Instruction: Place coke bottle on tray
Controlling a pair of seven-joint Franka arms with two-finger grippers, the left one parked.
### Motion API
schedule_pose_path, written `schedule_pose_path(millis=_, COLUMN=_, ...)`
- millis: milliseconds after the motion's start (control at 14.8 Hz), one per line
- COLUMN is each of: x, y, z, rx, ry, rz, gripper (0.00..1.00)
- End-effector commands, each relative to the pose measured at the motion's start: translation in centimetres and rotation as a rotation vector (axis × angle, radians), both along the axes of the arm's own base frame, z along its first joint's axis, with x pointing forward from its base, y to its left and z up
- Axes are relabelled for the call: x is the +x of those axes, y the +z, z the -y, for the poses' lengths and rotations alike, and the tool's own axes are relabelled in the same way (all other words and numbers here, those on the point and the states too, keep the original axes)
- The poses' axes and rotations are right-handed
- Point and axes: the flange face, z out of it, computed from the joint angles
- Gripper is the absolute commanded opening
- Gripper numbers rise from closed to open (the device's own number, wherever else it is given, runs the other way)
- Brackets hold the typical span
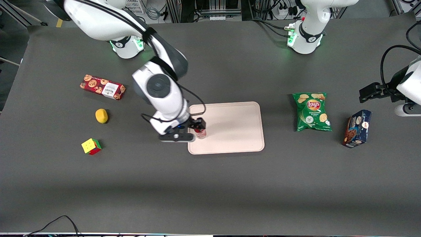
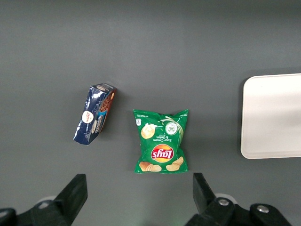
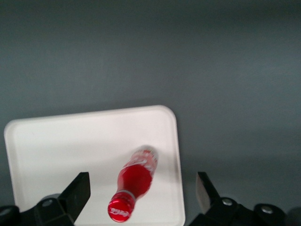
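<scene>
Front view: the gripper [image 1: 199,126] hangs over the tray [image 1: 236,128], at the tray's end toward the working arm. The bottle [image 1: 200,133] stands right under it, inside the rim and on the tray surface as far as I can see. The black fingers are well above the cap and do not touch it. Other things lie well apart on the table: cookie box [image 1: 102,87], lemon [image 1: 101,116] and cube [image 1: 91,146] toward the working arm's end; chips bag [image 1: 311,112] and blue box [image 1: 357,128] toward the parked arm's end.

Left wrist view: only chips bag [image 2: 161,141], blue box [image 2: 95,113] and one end of the tray [image 2: 273,115] show. That end is bare, and there is no bottle here.

Right wrist view: the bottle [image 3: 133,183] shows on the tray [image 3: 56,146], near one short rim, with the red cap toward the camera. The two fingers [image 3: 75,193] stand wide apart, each with a clear gap to the bottle, so the claw is spread and pinches nothing.

Judgement: the placing itself seems done, since the bottle rests on the tray and is free of the claw. What is left, prob. only to move the arm away w/o knocking the bottle, which looks easy to tip.
</scene>
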Motion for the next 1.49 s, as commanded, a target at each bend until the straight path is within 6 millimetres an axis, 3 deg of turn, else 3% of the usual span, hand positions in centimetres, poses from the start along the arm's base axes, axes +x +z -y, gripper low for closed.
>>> schedule_pose_path(millis=0, x=-0.7, y=10.5, z=8.2, rx=0.01, ry=-0.071, rz=0.089, gripper=1.0)
schedule_pose_path(millis=68, x=-1.2, y=12.6, z=9.9, rx=-0.024, ry=-0.04, rz=0.089, gripper=1.0)
schedule_pose_path(millis=203, x=-1.2, y=16.5, z=16.2, rx=-0.075, ry=-0.007, rz=0.077, gripper=1.0)
schedule_pose_path(millis=339, x=-1.0, y=20.0, z=24.2, rx=-0.053, ry=0.045, rz=0.074, gripper=1.0)
schedule_pose_path(millis=475, x=-1.1, y=21.7, z=30.3, rx=-0.051, ry=0.056, rz=0.061, gripper=1.0)
schedule_pose_path(millis=678, x=-1.4, y=22.5, z=36.7, rx=-0.071, ry=0.139, rz=0.026, gripper=1.0)
schedule_pose_path(millis=746, x=-1.7, y=22.3, z=37.5, rx=-0.068, ry=0.131, rz=0.001, gripper=1.0)
schedule_pose_path(millis=949, x=-2.2, y=21.7, z=36.9, rx=-0.064, ry=0.132, rz=-0.068, gripper=1.0)
schedule_pose_path(millis=1424, x=-0.5, y=21.9, z=35.8, rx=-0.072, ry=0.15, rz=-0.054, gripper=1.0)
